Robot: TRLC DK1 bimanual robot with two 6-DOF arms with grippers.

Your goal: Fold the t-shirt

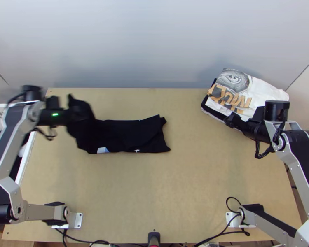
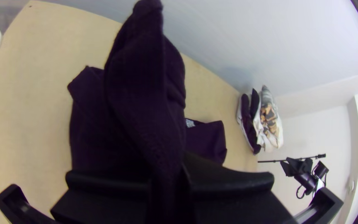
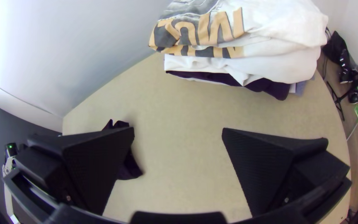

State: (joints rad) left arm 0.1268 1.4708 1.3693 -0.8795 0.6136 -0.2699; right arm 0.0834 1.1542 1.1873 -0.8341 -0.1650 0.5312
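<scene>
Left gripper (image 1: 78, 113), closed, is clasping the black T-shirt (image 1: 125, 133), left of centre; right gripper (image 1: 230, 119), empty, is gaping near folded clothes (image 1: 257, 94), upper right; pale wall (image 1: 154, 41) is backing the wooden table (image 1: 154, 189).

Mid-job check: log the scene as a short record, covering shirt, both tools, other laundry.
shirt: black t-shirt, long narrow bundle on the table, left end lifted
fold count: cannot tell
left tool: shut on the lifted end
right tool: open, empty, near the stack
stack: folded clothes, far right, white printed piece on top
</scene>
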